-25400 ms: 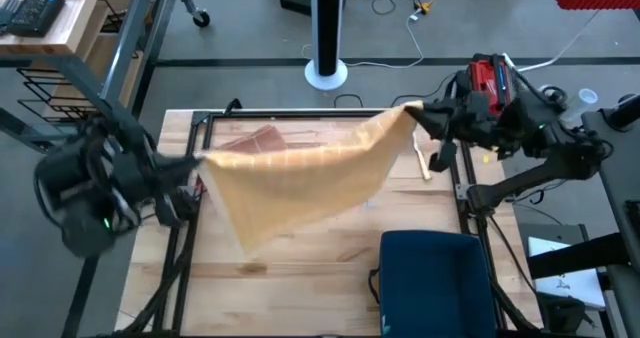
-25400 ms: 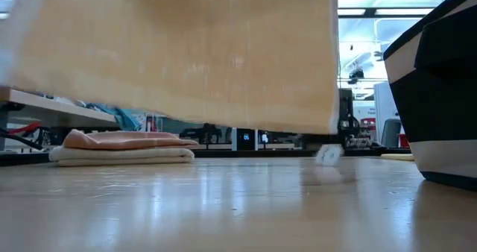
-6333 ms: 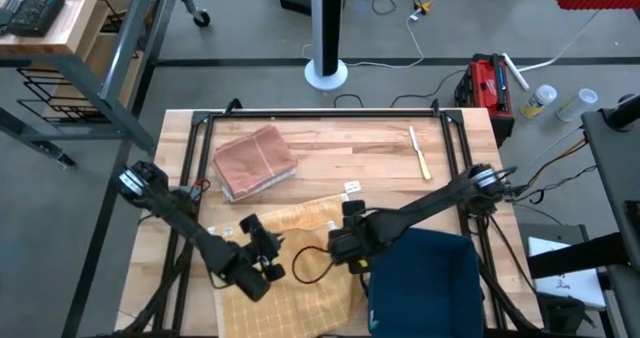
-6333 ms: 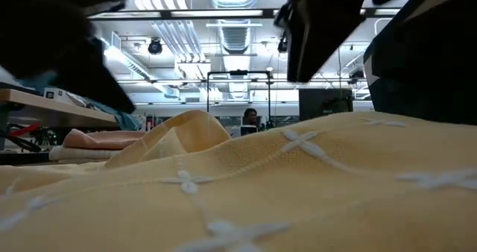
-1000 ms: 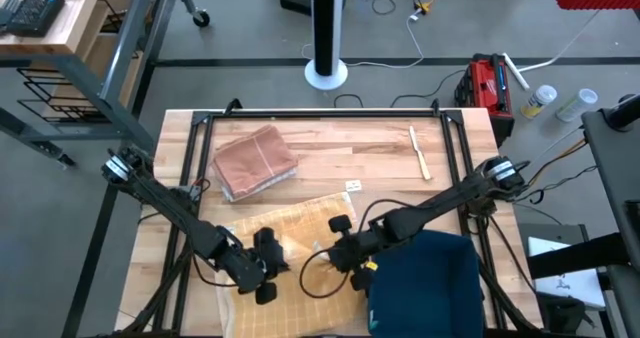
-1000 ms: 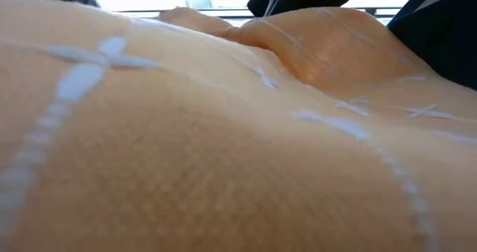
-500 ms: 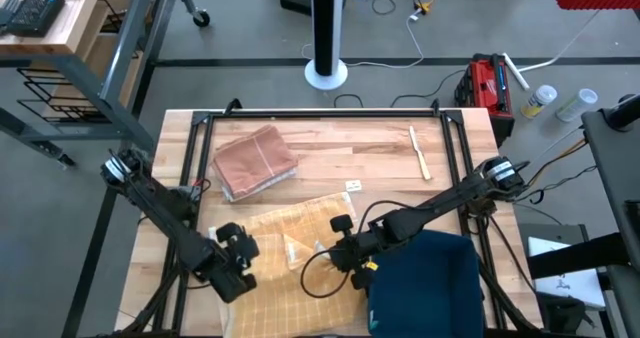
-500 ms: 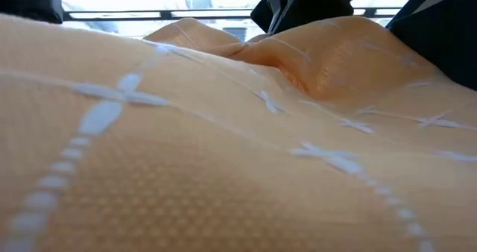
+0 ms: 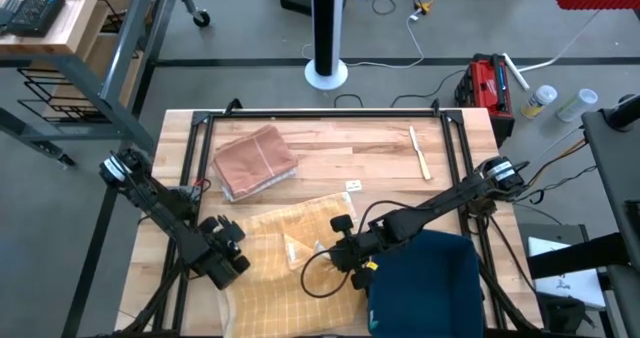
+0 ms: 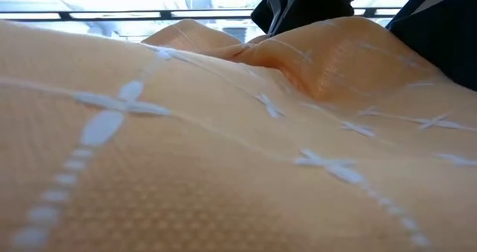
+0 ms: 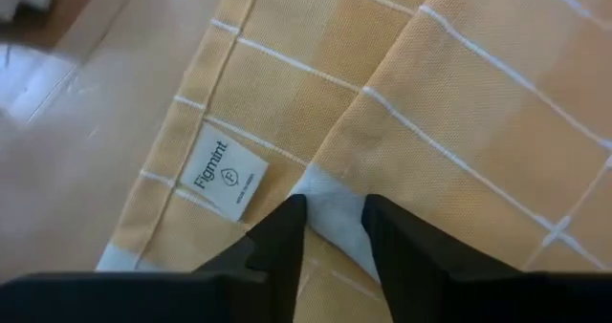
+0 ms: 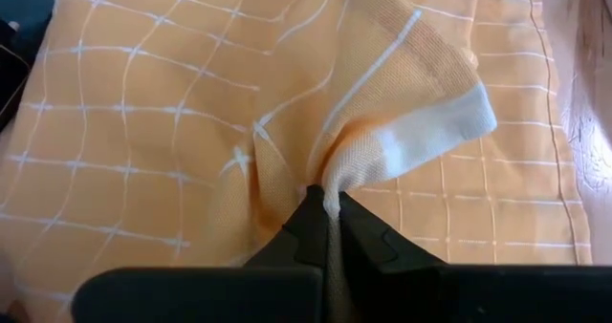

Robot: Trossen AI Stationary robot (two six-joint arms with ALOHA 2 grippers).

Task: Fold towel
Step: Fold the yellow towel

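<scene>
right wrist view shows the right gripper (image 12: 328,208) pinching a raised fold of the yellow towel (image 12: 191,103). left wrist view alone shows the left gripper (image 11: 330,213) parted, empty, above the towel's label (image 11: 223,170). high view places the towel on the table's (image 9: 340,158) near edge.

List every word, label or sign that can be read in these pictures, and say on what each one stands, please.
"Figmint", with a small circled "F" under it: on the white tag sewn to the yellow towel, just ahead of the left hand.
White slip on the table, high view: too small to read.
Red case on the floor: no readable text.
No other text is visible.
</scene>
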